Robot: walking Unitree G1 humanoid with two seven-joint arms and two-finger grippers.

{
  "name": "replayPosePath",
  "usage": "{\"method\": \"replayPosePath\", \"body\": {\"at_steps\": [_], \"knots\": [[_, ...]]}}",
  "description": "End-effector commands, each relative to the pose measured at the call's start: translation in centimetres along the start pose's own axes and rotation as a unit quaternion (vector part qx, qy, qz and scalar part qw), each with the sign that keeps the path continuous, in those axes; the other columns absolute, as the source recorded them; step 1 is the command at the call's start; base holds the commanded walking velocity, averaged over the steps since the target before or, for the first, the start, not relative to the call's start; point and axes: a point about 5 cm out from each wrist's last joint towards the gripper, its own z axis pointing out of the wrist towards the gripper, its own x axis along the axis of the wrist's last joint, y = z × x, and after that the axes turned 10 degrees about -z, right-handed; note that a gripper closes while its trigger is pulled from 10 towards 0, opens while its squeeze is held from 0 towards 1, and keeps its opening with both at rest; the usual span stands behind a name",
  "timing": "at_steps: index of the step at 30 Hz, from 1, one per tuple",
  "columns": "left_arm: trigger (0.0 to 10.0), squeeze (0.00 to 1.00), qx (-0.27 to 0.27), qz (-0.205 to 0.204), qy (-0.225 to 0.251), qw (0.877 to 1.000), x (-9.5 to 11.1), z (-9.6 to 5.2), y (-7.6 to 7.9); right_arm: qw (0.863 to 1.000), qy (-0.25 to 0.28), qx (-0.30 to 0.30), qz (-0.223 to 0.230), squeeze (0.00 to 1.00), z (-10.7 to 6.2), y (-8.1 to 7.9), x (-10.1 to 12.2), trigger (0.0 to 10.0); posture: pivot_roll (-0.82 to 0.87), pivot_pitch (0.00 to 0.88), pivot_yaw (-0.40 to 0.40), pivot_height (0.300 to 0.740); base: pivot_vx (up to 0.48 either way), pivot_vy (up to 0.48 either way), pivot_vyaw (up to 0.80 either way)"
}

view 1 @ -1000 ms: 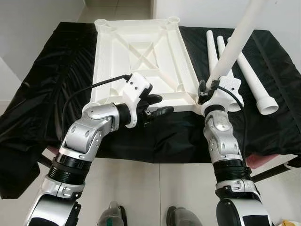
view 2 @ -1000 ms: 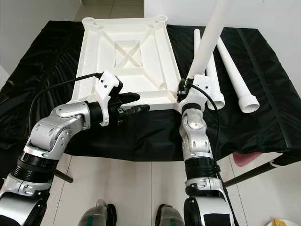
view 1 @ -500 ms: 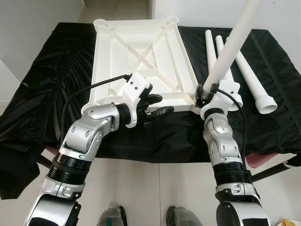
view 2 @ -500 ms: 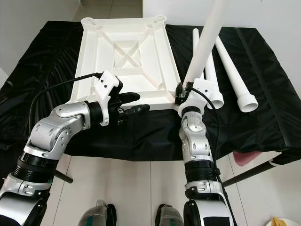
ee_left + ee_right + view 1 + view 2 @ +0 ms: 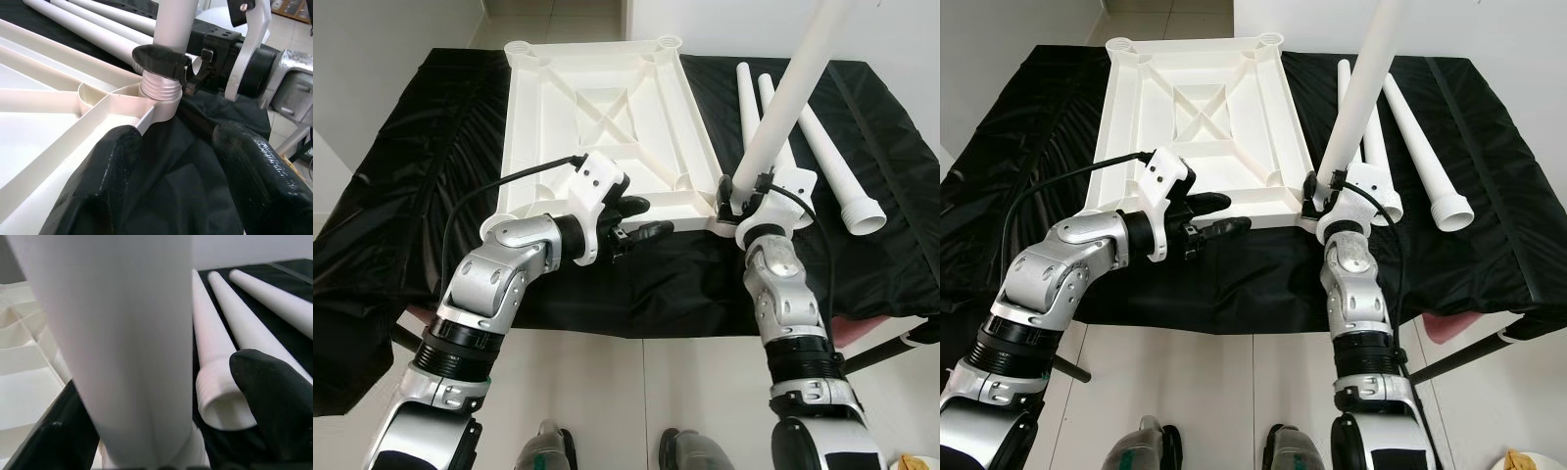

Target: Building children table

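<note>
Now the right gripper [image 5: 737, 193] stands open around the upright white leg [image 5: 789, 94] at the tabletop [image 5: 597, 117] corner, while at its 9 o'clock the left gripper [image 5: 641, 217] waits released.

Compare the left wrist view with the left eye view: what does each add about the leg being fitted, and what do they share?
The left wrist view alone shows the leg's threaded end sitting in the corner socket, threads still exposed.

The left eye view alone shows the whole upturned tabletop on the black cloth, the spare legs lying to its right, and the left gripper open at the near edge.

Both show the right gripper open around the upright leg at the tabletop's near right corner.
</note>
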Motion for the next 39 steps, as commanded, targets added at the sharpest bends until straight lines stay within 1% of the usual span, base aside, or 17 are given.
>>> {"method": "replayPosePath", "body": {"at_steps": [1, 3, 7, 8, 9, 11, 12, 13, 15, 16, 17, 22, 29, 34, 37, 38, 39], "knots": [[10.0, 0.0, 0.024, 0.006, 0.006, 1.0, 0.3, -0.2, -0.4, 1.0, 0.006, 0.03, 0.004, 0.0, 0.2, -0.1, 0.1, 10.0, -0.04, 0.097, 0.03, 0.74, 0.0, 0.0, 0.0], [10.0, 0.0, 0.024, 0.006, 0.006, 1.0, 0.3, -0.2, -0.4, 1.0, 0.006, 0.03, 0.004, 0.0, 0.2, -0.1, 0.1, 10.0, -0.04, 0.097, 0.03, 0.74, 0.0, 0.0, 0.0], [10.0, 0.0, 0.024, 0.006, 0.007, 1.0, 0.3, -0.2, -0.4, 0.996, 0.029, 0.088, -0.008, 0.0, 0.6, 0.5, 0.6, 10.0, -0.04, 0.098, 0.031, 0.74, 0.0, 0.0, 0.0], [10.0, 0.0, 0.024, 0.006, 0.007, 1.0, 0.3, -0.2, -0.4, 0.996, 0.029, 0.088, -0.008, 0.0, 0.6, 0.5, 0.6, 10.0, -0.04, 0.098, 0.031, 0.74, 0.0, 0.0, 0.0], [10.0, 0.0, 0.024, 0.006, 0.007, 1.0, 0.3, -0.2, -0.4, 0.993, 0.034, 0.109, -0.01, 0.0, 0.6, 0.7, 0.7, 10.0, -0.04, 0.098, 0.031, 0.74, 0.0, 0.0, 0.0], [10.0, 0.0, 0.024, 0.006, 0.007, 1.0, 0.3, -0.2, -0.4, 0.993, 0.034, 0.109, -0.01, 0.0, 0.6, 0.7, 0.7, 10.0, -0.04, 0.098, 0.031, 0.74, 0.0, 0.0, 0.0], [10.0, 0.0, 0.024, 0.006, 0.007, 1.0, 0.3, -0.2, -0.4, 0.99, 0.042, 0.135, -0.019, 0.0, 0.6, 0.9, 0.8, 10.0, -0.04, 0.101, 0.032, 0.74, 0.0, 0.0, 0.0], [10.0, 0.0, 0.024, 0.006, 0.007, 1.0, 0.3, -0.2, -0.4, 0.99, 0.042, 0.135, -0.019, 0.0, 0.6, 0.9, 0.8, 10.0, -0.04, 0.101, 0.032, 0.74, 0.0, 0.0, 0.0], [10.0, 0.0, 0.022, 0.005, 0.006, 1.0, 0.3, -0.2, -0.3, 0.978, 0.058, 0.197, -0.036, 0.0, 0.5, 1.1, 0.9, 10.0, -0.03, 0.105, 0.036, 0.74, 0.0, 0.0, 0.0], [10.0, 0.0, 0.022, 0.005, 0.006, 1.0, 0.3, -0.2, -0.3, 0.978, 0.058, 0.197, -0.036, 0.0, 0.5, 1.1, 0.9, 10.0, -0.03, 0.105, 0.036, 0.74, 0.0, 0.0, 0.0], [10.0, 0.0, 0.021, 0.005, 0.006, 1.0, 0.3, -0.2, -0.3, 0.974, 0.061, 0.213, -0.039, 0.0, 0.4, 1.2, 0.9, 10.0, -0.03, 0.105, 0.036, 0.74, 0.0, 0.0, 0.0], [10.0, 0.0, 0.019, 0.006, 0.005, 1.0, 0.3, -0.2, -0.2, 0.972, 0.059, 0.226, -0.031, 0.0, 0.6, 1.4, 0.8, 10.0, -0.03, 0.106, 0.036, 0.74, 0.0, 0.0, 0.0], [10.0, 0.0, 0.016, 0.005, 0.004, 1.0, 0.3, -0.1, -0.1, 0.96, 0.055, 0.272, -0.029, 0.0, 0.8, 1.8, 0.3, 10.0, -0.03, 0.103, 0.035, 0.74, 0.0, 0.0, 0.0], [10.0, 0.0, 0.017, 0.005, 0.004, 1.0, 0.2, -0.1, -0.1, 0.954, 0.057, 0.294, -0.003, 0.0, 1.3, 2.4, -0.1, 10.0, -0.03, 0.099, 0.033, 0.74, 0.0, 0.0, 0.0], [10.0, 0.0, 0.017, 0.005, 0.004, 1.0, 0.2, -0.1, -0.1, 0.953, 0.055, 0.296, -0.004, 0.0, 1.4, 2.4, -0.2, 10.0, -0.02, 0.097, 0.029, 0.74, 0.0, 0.0, 0.0], [10.0, 0.0, 0.019, 0.006, 0.005, 1.0, 0.3, -0.2, -0.1, 0.953, 0.049, 0.298, -0.008, 0.0, 1.5, 2.4, -0.5, 8.0, -0.02, 0.097, 0.029, 0.74, 0.0, 0.0, 0.0], [10.0, 0.0, 0.019, 0.006, 0.005, 1.0, 0.3, -0.2, -0.1, 0.953, 0.049, 0.298, -0.008, 0.0, 1.5, 2.4, -0.5, 8.0, -0.02, 0.097, 0.029, 0.74, 0.0, 0.0, 0.0]]}}
